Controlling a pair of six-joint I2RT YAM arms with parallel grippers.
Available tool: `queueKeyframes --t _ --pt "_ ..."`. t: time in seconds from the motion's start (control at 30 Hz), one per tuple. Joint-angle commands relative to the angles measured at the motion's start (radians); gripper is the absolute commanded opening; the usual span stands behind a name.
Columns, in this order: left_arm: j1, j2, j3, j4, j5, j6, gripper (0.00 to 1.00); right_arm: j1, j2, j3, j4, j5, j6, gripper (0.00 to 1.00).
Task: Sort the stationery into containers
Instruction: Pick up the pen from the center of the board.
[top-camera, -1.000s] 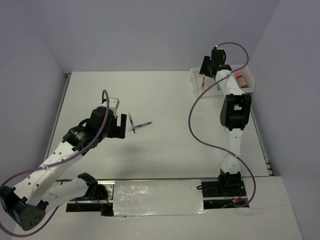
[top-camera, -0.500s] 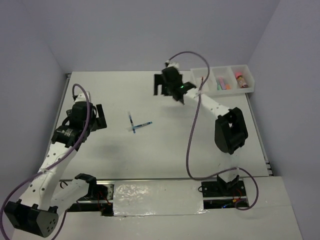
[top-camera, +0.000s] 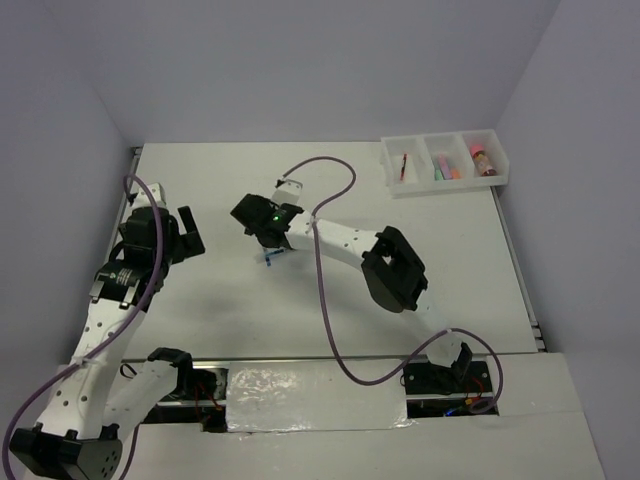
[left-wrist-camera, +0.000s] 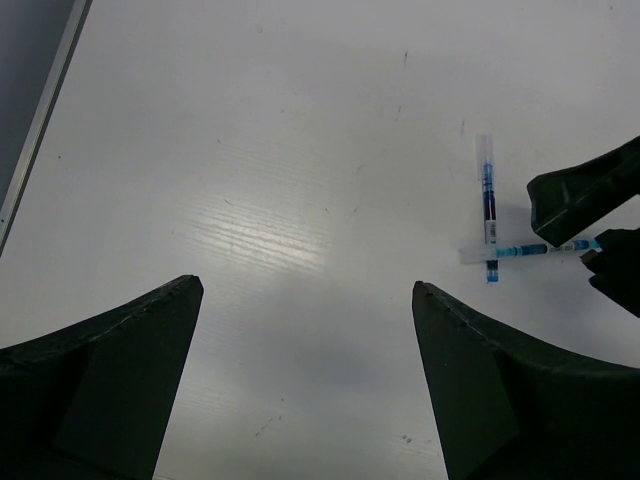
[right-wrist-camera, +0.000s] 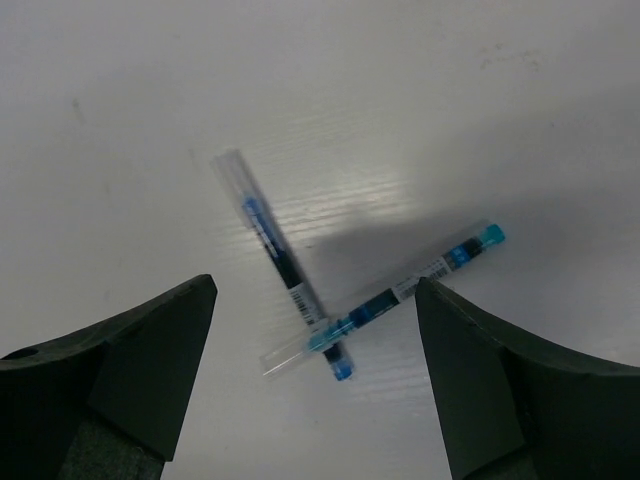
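Near the middle of the flat white counter (top-camera: 220, 175), two thin clear-barrelled pens crossed in an X: the dark-blue pen (right-wrist-camera: 275, 245) on one slant, the light-blue pen (right-wrist-camera: 420, 280) across its lower end, touching there. Which of the two on top: the light-blue one.

Directly above them, the right hand (right-wrist-camera: 312, 290), black fingers (right-wrist-camera: 130, 370) spread wide to either side of the pair, nothing gripped, no contact with either pen to be made out. From overhead, most of both pens hidden beneath this hand, only their crossed blue ends showing at its near edge.

Off to the left, the left hand (left-wrist-camera: 305, 290), likewise wide open and empty, over bare counter. In its own view, the crossed pens at upper right, well apart from its fingers.

At the far right corner of the counter, a white plastic rectangular tray (top-camera: 445, 187) of three open compartments in a row. Left compartment: a thin red pen (top-camera: 403, 165). Middle: short bright highlighters (top-camera: 445, 170), pink and orange among them. Right: a stubby pink-capped tube (top-camera: 483, 158). Tray well apart from both hands.
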Motion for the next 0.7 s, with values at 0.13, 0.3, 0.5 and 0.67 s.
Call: queueKeyframes --t 0.13,0.3,0.5,0.67 --pt "0.004 -0.02 -0.004 0.054 0.084 0.014 0.99 0.0 -0.015 -0.105 -0.077 0.052 0.283 0.8" --pt "0.004 -0.027 -0.005 0.058 0.102 0.018 0.99 0.0 0.029 -0.064 -0.096 0.033 0.292 0.8" --pt "0.004 -0.039 -0.007 0.057 0.105 0.02 0.99 0.0 0.085 -0.01 -0.162 0.01 0.338 0.78" --pt "0.004 -0.04 -0.005 0.057 0.107 0.02 0.99 -0.002 0.055 -0.097 -0.122 -0.004 0.362 0.72"
